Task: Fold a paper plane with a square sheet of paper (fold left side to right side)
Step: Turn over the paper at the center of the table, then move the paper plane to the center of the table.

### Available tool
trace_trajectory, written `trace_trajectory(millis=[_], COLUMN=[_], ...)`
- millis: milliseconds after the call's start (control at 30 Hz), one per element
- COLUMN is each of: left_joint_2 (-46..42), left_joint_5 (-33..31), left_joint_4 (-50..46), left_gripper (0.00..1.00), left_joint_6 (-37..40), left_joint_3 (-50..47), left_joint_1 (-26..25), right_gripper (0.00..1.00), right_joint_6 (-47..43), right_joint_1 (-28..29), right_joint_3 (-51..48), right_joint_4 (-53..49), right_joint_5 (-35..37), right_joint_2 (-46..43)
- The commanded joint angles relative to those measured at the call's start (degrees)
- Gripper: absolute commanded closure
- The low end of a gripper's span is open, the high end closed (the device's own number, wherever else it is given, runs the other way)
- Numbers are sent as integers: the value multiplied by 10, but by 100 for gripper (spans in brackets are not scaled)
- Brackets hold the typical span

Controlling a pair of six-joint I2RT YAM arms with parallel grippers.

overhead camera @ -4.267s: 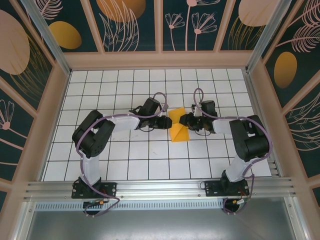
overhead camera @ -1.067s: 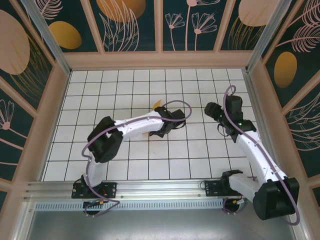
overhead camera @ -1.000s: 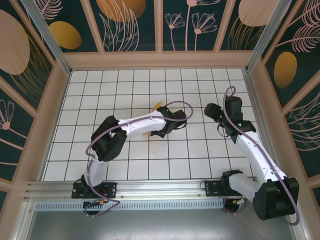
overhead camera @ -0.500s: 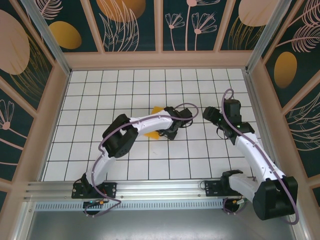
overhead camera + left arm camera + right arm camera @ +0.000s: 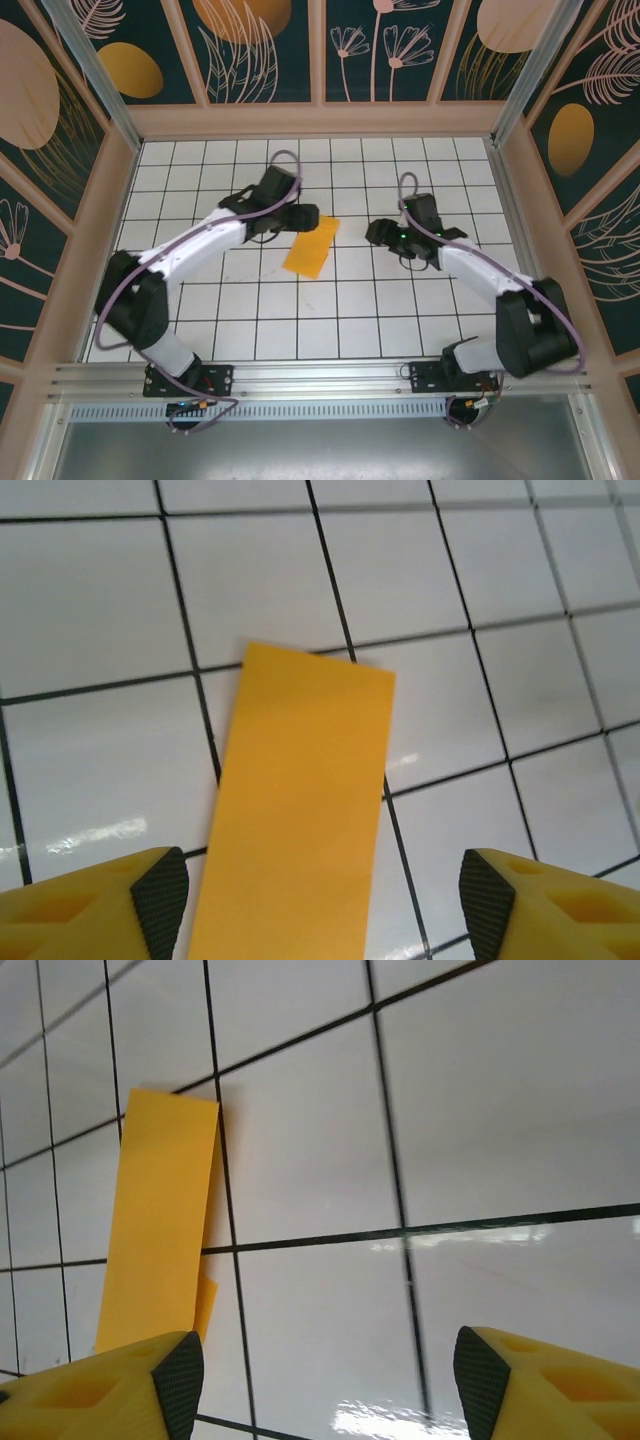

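The square sheet of paper lies flat on the gridded table as a narrow, bright orange folded rectangle, tilted slightly. My left gripper hovers at its upper left end, open. In the left wrist view the paper runs up between the spread fingertips of the left gripper, untouched. My right gripper sits about one tile to the right of the paper, open and empty. In the right wrist view the right gripper is over bare tiles, and the paper lies to the left. The paper plane is not finished yet.
White tiles with black grid lines surround the paper on all sides. Patterned walls with a pale wooden frame enclose the table. A metal rail with both arm bases runs along the near edge.
My left gripper has opened, let go of the paper and drawn back to the upper left. The paper now lies flat. My right arm has swung left toward the paper.
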Motion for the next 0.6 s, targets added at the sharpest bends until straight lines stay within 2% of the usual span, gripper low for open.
trace_trajectory(millis=[0,167,267,333,567], left_joint_2=[-48,-83,-93,-97,-98], left_joint_5=[64,122,129,129,123], left_joint_4=[135,214,227,224,212], left_gripper=[23,22,22,22,22], left_joint_6=[-51,-91,-95,-89,-75], left_joint_3=[-89,-191,-218,-222,-222], left_joint_1=[34,90,106,110,112], right_gripper=[27,15,14,15,29], right_joint_6=[25,24,32,42,84], right_joint_1=[40,79,84,84,84], right_joint_3=[84,191,220,222,194], right_joint_4=[19,-34,-39,-20,81], right_joint_5=[22,79,83,62,-38], right_joint_2=[72,189,230,246,272])
